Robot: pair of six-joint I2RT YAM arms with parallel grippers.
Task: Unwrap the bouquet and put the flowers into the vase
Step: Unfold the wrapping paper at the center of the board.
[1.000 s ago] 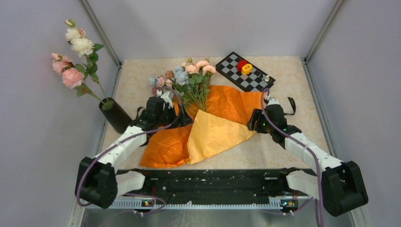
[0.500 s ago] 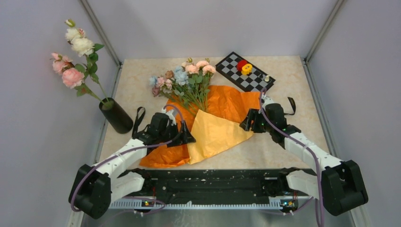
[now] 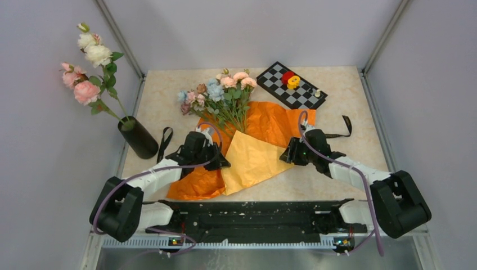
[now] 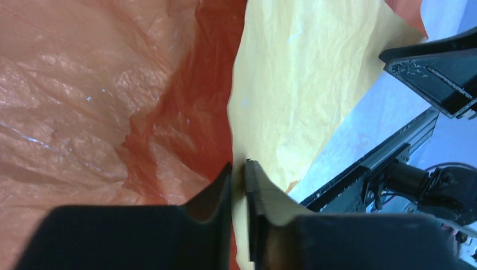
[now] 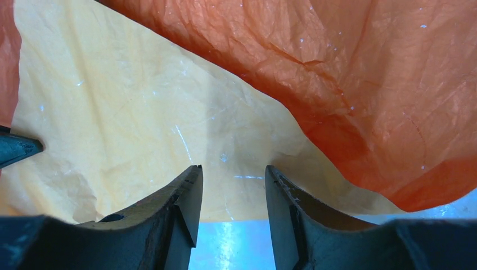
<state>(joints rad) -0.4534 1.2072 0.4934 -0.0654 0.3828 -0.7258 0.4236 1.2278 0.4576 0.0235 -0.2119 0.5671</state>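
Observation:
The bouquet lies opened out: its flowers (image 3: 220, 90) rest with stems on the spread orange paper (image 3: 273, 121), and a yellow sheet (image 3: 253, 160) covers the stem ends. My left gripper (image 3: 223, 163) (image 4: 238, 166) is shut on the yellow sheet's (image 4: 292, 84) left edge, where it meets the orange paper (image 4: 90, 95). My right gripper (image 3: 287, 153) (image 5: 233, 171) stands open at the yellow sheet's (image 5: 129, 124) right corner, with only the sheet's edge and bare table between its fingers. The black vase (image 3: 138, 139) stands at the left table edge.
Long-stemmed pink and white roses (image 3: 87, 62) stand in the vase. A black ribbon piece (image 3: 165, 140) lies beside the vase and another (image 3: 344, 128) right of the paper. A checkerboard (image 3: 292, 85) with red and yellow pieces sits at the back right.
My left arm drew back from beside the flowers to the yellow sheet's left edge and closed on it. My right gripper slid left to the sheet's right corner and narrowed.

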